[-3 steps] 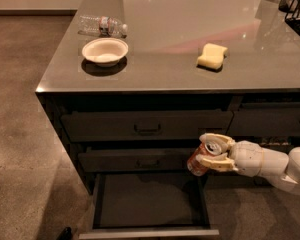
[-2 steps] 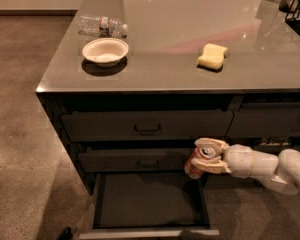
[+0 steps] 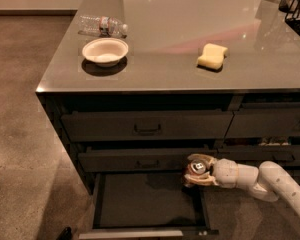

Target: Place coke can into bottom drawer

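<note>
Leftward and lower than a second ago, the gripper (image 3: 198, 171) has its jaws clamped on the coke can (image 3: 195, 167), silver top tilted upward, over the bottom drawer's (image 3: 140, 201) right edge; its open floor lies left, below.

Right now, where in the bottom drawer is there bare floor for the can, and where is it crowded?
The bottom drawer has bare floor from left wall to front edge. It is crowded at the back right corner, where the gripper, shut on the coke can, hangs above it.
</note>
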Motion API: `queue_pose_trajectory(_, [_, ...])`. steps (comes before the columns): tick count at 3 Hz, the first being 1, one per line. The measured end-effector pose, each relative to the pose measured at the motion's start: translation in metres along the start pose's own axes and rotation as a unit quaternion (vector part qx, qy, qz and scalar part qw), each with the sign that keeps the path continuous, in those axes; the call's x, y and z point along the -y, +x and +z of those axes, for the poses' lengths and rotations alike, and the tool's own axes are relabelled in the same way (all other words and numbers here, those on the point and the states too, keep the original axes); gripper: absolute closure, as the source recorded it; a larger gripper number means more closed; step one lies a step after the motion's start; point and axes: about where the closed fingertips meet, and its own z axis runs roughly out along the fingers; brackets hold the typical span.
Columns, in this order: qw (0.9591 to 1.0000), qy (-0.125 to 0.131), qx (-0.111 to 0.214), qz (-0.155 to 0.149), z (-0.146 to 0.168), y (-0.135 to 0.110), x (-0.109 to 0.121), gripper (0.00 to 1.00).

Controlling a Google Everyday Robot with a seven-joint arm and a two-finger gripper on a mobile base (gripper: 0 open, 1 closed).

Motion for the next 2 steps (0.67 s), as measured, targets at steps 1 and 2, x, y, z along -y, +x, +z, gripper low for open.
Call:
queue_pose_trajectory(1, [1.0,0.0,0.0,0.0,0.0,0.0,0.0,1.0])
queue_pose_trajectory(2, [0.999,-0.034,-0.025,0.016,0.004,0.061,-0.006,1.0])
